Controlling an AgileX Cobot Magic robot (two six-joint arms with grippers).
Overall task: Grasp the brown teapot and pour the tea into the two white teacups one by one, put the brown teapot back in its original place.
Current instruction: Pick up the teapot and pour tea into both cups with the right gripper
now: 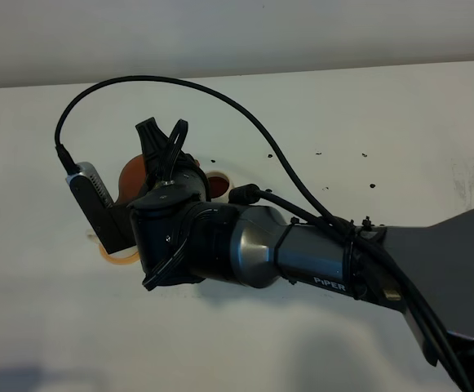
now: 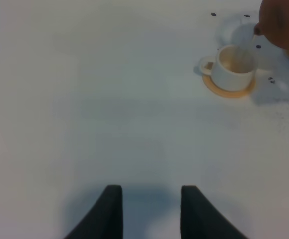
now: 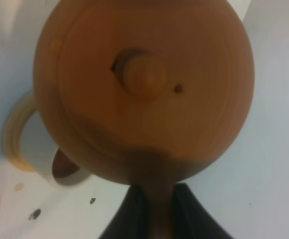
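Behind the right jaws, the right arm (image 1: 257, 245) is a glossy grey cylinder with black joints, white "PiPER" lettering (image 1: 330, 283) and a looping black cable (image 1: 143, 78). Left jaws: matte black, tapered.

Soft, even indoor light falls from above. In the high view the white table (image 1: 383, 106) reads pale grey. A diffuse shadow lies under the right arm (image 1: 253, 245), and there is a darker patch at the near left corner. The arm's metal sleeve has a mild sheen, and detail is fairly sharp.

The left wrist view is washed out and low in contrast. The white teacup (image 2: 234, 67) looks slightly soft, and the left gripper (image 2: 151, 189) casts a faint, blurred shadow.

In the right wrist view the brown teapot (image 3: 144, 89) fills the frame, out of focus. Its side nearest the right gripper (image 3: 159, 188) is in deep shade.
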